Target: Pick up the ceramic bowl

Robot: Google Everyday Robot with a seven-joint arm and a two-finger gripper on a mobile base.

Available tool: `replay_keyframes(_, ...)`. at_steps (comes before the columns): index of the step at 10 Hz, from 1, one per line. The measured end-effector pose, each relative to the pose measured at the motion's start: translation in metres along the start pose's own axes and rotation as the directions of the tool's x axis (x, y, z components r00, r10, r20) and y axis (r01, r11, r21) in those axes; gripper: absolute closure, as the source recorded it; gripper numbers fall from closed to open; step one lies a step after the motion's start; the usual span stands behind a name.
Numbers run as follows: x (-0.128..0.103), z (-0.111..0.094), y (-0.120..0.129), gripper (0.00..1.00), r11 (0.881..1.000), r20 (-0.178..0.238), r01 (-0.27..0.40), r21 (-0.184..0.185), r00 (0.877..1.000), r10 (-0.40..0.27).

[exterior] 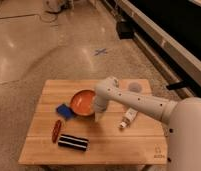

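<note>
The ceramic bowl (82, 101) is round, shallow and glossy orange-red. It sits upright on the wooden table (44, 95), left of the middle. My white arm reaches in from the right and bends down at the bowl's right side. The gripper (98, 116) points down at the bowl's right front rim, with its tip close to the table top. The arm hides the bowl's right edge.
A blue sponge (65, 111) lies against the bowl's left front. A red-brown oblong item (56, 130) and a black-and-white striped packet (74, 142) lie nearer the front. A white bottle (128, 118) lies to the right. A small translucent cup (135, 86) stands at the back right.
</note>
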Motion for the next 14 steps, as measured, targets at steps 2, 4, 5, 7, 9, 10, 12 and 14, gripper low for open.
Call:
replay_keyframes(2, 0.001, -0.001, 0.002, 0.92, 1.000, 0.007, -0.002, 0.000, 1.000, 0.002)
replay_keyframes(4, 0.000, -0.010, 0.001, 1.00, 1.000, 0.026, -0.006, 0.020, 1.000, 0.006)
replay_keyframes(5, 0.000, -0.021, -0.001, 1.00, 0.999, 0.042, -0.011, 0.041, 0.999, 0.009)
replay_keyframes(7, -0.001, -0.041, -0.003, 1.00, 0.997, 0.069, -0.011, 0.081, 0.998, 0.005)
replay_keyframes(9, -0.005, -0.067, -0.004, 1.00, 0.991, 0.103, 0.000, 0.132, 0.995, -0.013)
replay_keyframes(10, -0.006, -0.076, -0.004, 1.00, 0.988, 0.114, 0.005, 0.151, 0.993, -0.022)
replay_keyframes(12, -0.013, -0.103, -0.004, 1.00, 0.978, 0.144, 0.027, 0.207, 0.988, -0.058)
replay_keyframes(14, -0.017, -0.121, -0.002, 1.00, 0.969, 0.159, 0.043, 0.241, 0.984, -0.083)
